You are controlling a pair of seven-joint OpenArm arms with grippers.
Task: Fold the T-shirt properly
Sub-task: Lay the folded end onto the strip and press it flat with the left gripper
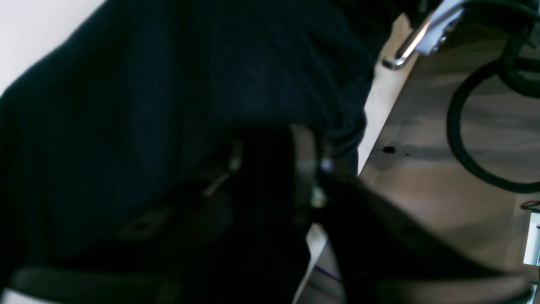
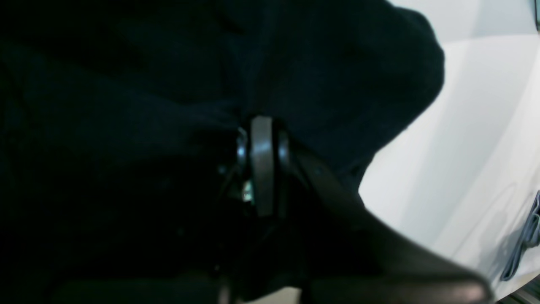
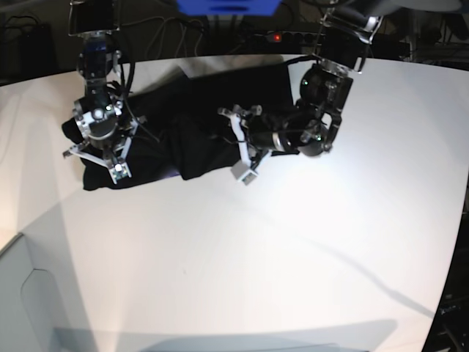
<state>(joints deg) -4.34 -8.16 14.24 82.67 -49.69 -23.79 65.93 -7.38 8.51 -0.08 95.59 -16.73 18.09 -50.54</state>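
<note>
The black T-shirt lies bunched and wrinkled across the far part of the white table. My left gripper is at the shirt's front right edge, pointing left. In the left wrist view its dark fingers are slightly open, with black cloth draped around them. My right gripper is over the shirt's left end. In the right wrist view the gripper is shut, and folds of the shirt converge at its tip. No orange-red tag shows.
The table's far edge runs just behind the shirt, with floor, a black cable and a metal clamp beyond it. A power strip with a red light and cables lie behind the table.
</note>
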